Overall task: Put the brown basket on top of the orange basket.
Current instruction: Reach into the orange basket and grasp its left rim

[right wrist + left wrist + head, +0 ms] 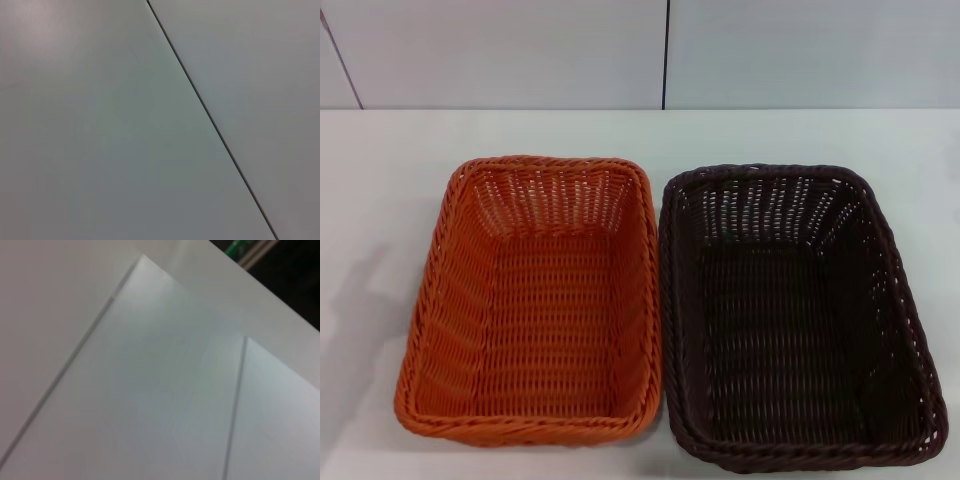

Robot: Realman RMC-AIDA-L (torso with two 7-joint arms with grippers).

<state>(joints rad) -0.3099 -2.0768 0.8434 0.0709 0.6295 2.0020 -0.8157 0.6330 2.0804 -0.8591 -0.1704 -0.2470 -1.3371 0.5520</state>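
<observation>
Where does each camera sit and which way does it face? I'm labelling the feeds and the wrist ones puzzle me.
Head view: on the robot's head, looking down at the orange basket and the brown basket side by side on the white table; no arm shows.
Left wrist view: faces plain white panels with seams; no gripper shows.
Right wrist view: faces plain panels with one seam; no gripper shows.
Shared: both wrist views show neither basket.

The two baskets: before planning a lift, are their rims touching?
Cannot tell. In the head view the brown basket and orange basket sit side by side, rims meeting along one edge with no plain gap or contact.
</observation>
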